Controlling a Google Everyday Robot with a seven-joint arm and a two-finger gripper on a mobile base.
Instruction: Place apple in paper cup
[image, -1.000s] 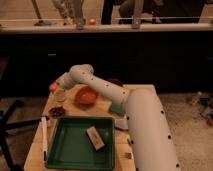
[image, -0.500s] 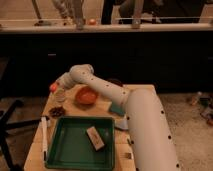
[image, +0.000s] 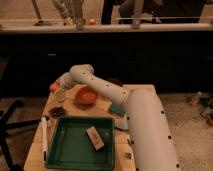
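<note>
End effector (image: 59, 83): at far-left of worktop (image: 107, 109), about ten o'clock from the green tray (image: 75, 145); it is nearly closed. Apple (image: 53, 87): orange-red, touching or just beside it. Paper cup (image: 60, 95): directly below. Orange bowl (image: 86, 95): three o'clock of cup. My advice: centre apple over cup mouth, lower, then release.

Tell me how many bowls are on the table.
1: the orange bowl at the table's far middle, right of the paper cup. The gripper is above that cup, by the apple. The arm may hide others.
</note>
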